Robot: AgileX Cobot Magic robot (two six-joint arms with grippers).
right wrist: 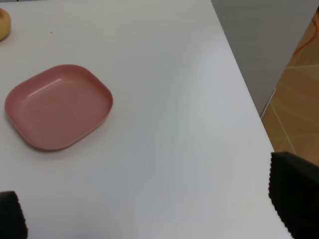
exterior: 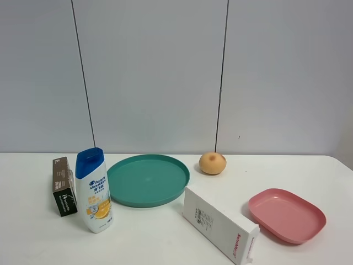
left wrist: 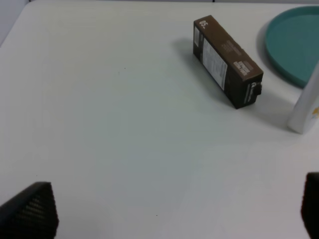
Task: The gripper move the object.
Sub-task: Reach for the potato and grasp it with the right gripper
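The object, a small round orange-tan fruit (exterior: 212, 163), sits on the white table at the back, between the teal plate (exterior: 146, 179) and the pink tray (exterior: 287, 214). Its edge also shows in the right wrist view (right wrist: 3, 24). No arm shows in the exterior high view. My left gripper (left wrist: 169, 211) is open and empty over bare table, near the brown box (left wrist: 226, 60). My right gripper (right wrist: 152, 211) is open and empty over the table near its right edge, a little way from the pink tray (right wrist: 57, 105). Both are far from the fruit.
A white shampoo bottle (exterior: 94, 190) with a blue cap stands beside the brown box (exterior: 63, 186) at the left. A long white box (exterior: 220, 223) lies at the front middle. The table's right edge (right wrist: 239, 79) drops to a wooden floor.
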